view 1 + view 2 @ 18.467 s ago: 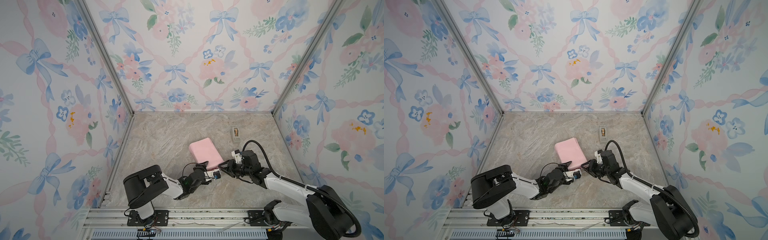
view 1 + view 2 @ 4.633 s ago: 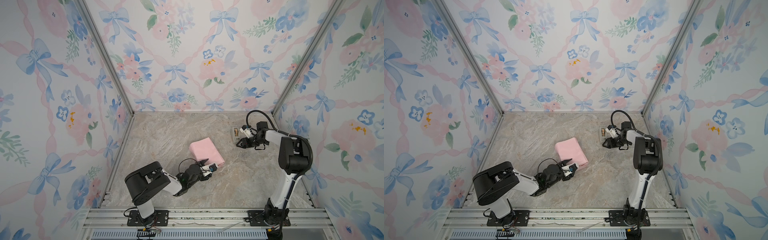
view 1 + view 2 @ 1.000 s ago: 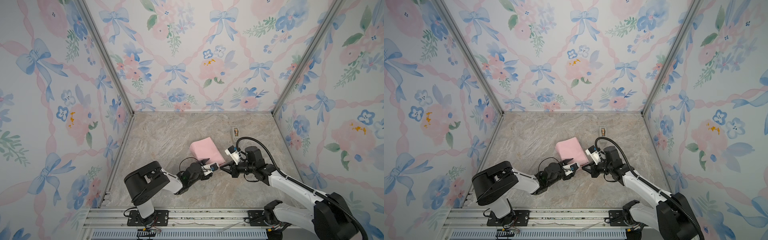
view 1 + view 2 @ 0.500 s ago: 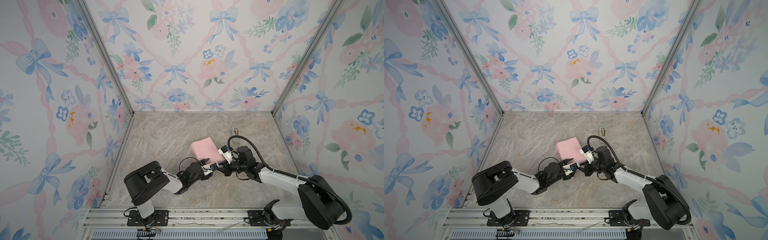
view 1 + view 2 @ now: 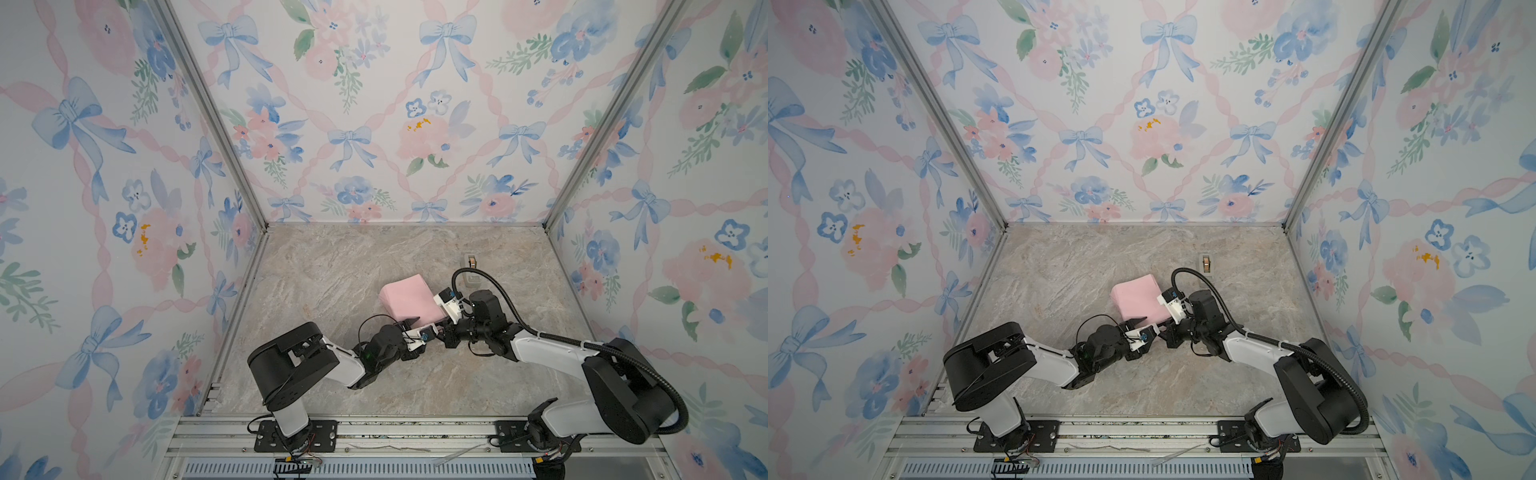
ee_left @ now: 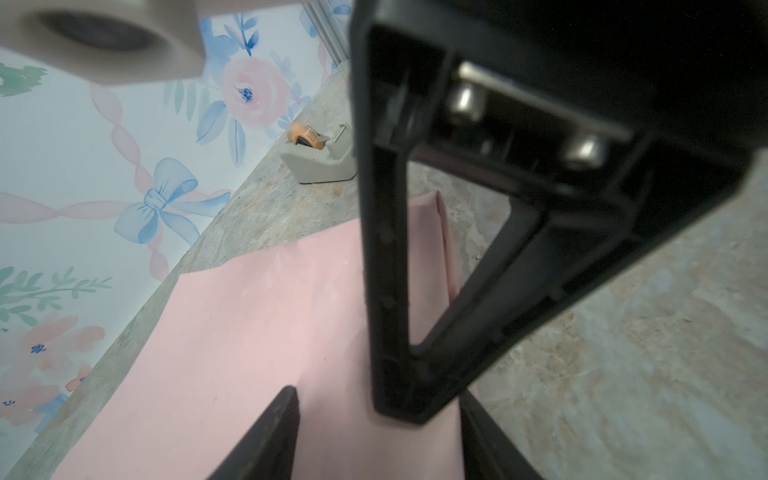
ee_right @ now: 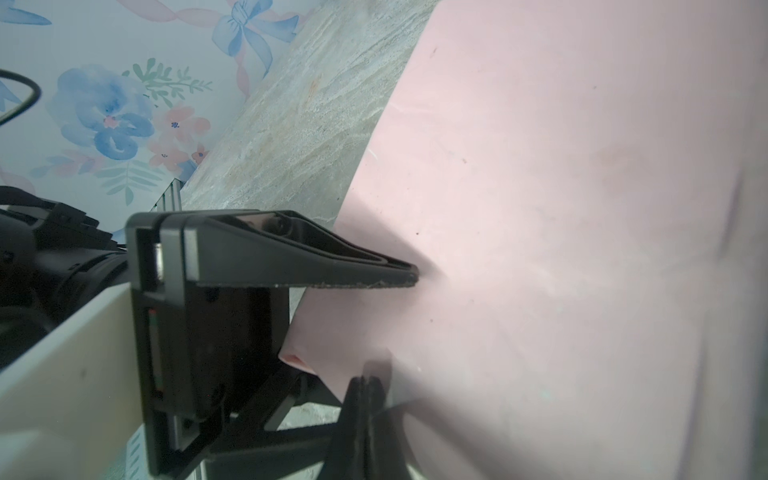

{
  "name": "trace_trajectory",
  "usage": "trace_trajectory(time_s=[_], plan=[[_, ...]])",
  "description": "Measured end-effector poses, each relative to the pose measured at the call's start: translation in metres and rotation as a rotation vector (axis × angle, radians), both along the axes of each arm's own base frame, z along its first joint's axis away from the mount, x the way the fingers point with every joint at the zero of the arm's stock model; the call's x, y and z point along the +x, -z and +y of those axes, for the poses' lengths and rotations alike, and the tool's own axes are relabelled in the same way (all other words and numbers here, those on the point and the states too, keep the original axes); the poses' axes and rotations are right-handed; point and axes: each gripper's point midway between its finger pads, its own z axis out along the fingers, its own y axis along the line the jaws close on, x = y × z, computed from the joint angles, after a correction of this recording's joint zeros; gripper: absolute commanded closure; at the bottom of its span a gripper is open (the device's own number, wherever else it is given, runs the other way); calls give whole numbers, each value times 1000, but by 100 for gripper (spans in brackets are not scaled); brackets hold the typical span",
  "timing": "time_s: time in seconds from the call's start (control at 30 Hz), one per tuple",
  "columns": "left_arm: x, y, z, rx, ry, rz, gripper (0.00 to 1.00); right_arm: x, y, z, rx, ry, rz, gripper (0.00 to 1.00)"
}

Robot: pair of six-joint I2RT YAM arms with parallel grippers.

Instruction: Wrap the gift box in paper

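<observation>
On the counter (image 5: 332, 266) the paper (image 5: 409, 296) lies pink face out, folded round a blocky shape just right of the middle. We cannot see the gift box itself and judge that it sits inside that fold. The main danger, as we read it, is the wrap springing open: nothing visible fastens the folds, and the sheet looks thin and creased. The left hand (image 5: 417, 327) clamps the near end of the parcel, jaws partly spread with paper between them and one of its fingers (image 7: 316, 262) pressing the pink face. If that hold slackens before the flap is fixed, we expect the fold to lift. The right hand (image 7: 365, 390) is closed, its tips together and touching the paper's near edge just beside the left hand. We cannot tell whether anything is pinched between them. A push from those narrow tips could dent or tear the sheet, or slide the whole parcel across the smooth stone out of the left hand's hold. The two hands are also crowded at one corner, so a small misjudged move could knock them together. The tape dispenser (image 5: 471, 266) stands well apart toward the back.
</observation>
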Motion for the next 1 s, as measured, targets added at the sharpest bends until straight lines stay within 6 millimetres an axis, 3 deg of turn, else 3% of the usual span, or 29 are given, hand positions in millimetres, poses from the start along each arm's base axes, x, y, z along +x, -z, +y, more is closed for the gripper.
trace_trajectory(time_s=[0.4, 0.7, 1.0], plan=[[-4, 0, -4, -7, 30, 10, 36, 3, -1, -1, -1, 7, -12, 100], [-2, -2, -2, -21, 22, 19, 42, 7, -2, 0, 3, 18, -32, 100], [-2, -2, -2, -22, 17, 20, 42, 9, -2, -3, 3, 24, -76, 80]])
